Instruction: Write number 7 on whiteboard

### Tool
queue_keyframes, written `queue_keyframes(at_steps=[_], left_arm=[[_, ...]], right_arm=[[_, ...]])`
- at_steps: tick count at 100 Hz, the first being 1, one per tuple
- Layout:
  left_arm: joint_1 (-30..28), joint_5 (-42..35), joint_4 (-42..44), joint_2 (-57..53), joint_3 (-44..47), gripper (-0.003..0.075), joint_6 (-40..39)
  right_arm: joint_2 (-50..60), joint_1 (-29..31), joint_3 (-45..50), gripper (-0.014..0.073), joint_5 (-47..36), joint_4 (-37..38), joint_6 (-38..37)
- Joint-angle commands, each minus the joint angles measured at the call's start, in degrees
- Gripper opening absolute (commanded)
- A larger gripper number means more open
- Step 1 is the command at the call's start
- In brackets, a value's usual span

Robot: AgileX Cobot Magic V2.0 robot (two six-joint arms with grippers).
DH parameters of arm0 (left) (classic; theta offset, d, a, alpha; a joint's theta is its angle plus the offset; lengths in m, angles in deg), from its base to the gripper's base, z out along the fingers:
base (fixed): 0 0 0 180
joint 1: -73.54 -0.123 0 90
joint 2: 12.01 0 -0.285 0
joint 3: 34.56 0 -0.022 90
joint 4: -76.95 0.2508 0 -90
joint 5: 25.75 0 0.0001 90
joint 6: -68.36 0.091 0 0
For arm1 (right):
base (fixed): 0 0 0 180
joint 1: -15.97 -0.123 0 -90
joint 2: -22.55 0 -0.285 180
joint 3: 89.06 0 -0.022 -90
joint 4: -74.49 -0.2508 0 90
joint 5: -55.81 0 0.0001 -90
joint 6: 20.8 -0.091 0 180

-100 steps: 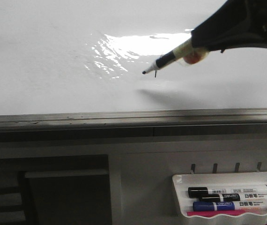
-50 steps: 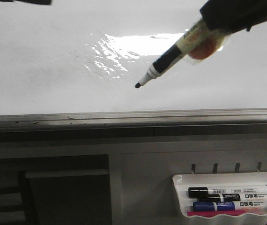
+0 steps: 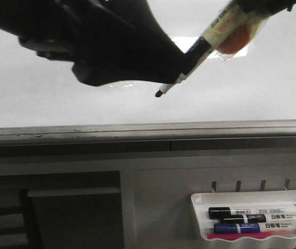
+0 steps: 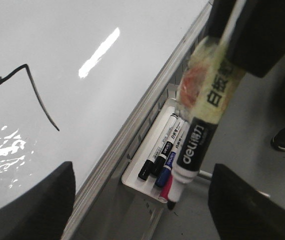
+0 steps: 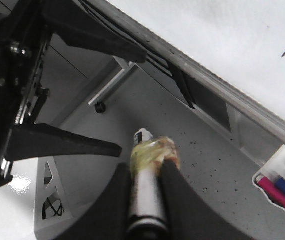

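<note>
The whiteboard [image 3: 44,104] fills the upper front view. My right gripper [image 3: 262,5] at the top right is shut on a black marker [image 3: 205,44] wrapped in yellowed tape, its uncapped tip [image 3: 158,94] pointing down-left. My left gripper [image 3: 137,57] reaches in from the upper left, covering the board's middle. In the left wrist view the number 7 [image 4: 27,90] shows as a thin dark mark on the whiteboard [image 4: 82,30]. The left gripper [image 4: 142,210] is open, and the marker [image 4: 197,145] hangs between its fingers, apart from both. In the right wrist view the right gripper [image 5: 145,170] clamps the marker [image 5: 142,200].
The board's grey metal lower edge [image 3: 137,129] runs across the front view. Below it at the right hangs a white tray [image 3: 252,199] with black, blue and red markers [image 3: 257,220], also in the tray [image 4: 132,177] in the left wrist view. Dark shelving [image 3: 70,212] sits lower left.
My left arm has come in from the upper left and now covers the board's middle. My right gripper has risen with the marker, which points more steeply down.
</note>
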Motion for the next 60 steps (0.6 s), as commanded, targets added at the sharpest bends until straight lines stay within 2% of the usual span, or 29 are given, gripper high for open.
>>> queue_keyframes(at_steps=[1,34,48,60], left_arm=[[0.8,-4.4,0.9,0.7,-2.9,0.0512,-0.1],[1.0,-4.3,1.7,4.5,-6.6,0.0494,-0.1],[1.0,-4.4,2.2,4.7,-6.6,0.0337,-0.1],[1.0,-4.4,2.2,4.7,-6.6,0.0133,-0.1]], right_arm=[[0.4,0.4,-2.0,-0.0048,-0.7,-2.5,0.1],[0.4,0.4,-2.0,-0.0048,-0.7,-2.5,0.1],[0.4,0.4,-2.0,-0.0048,-0.7,-2.5,0.1],[0.4,0.4,-2.0,-0.0048,-0.7,-2.9,0.1]])
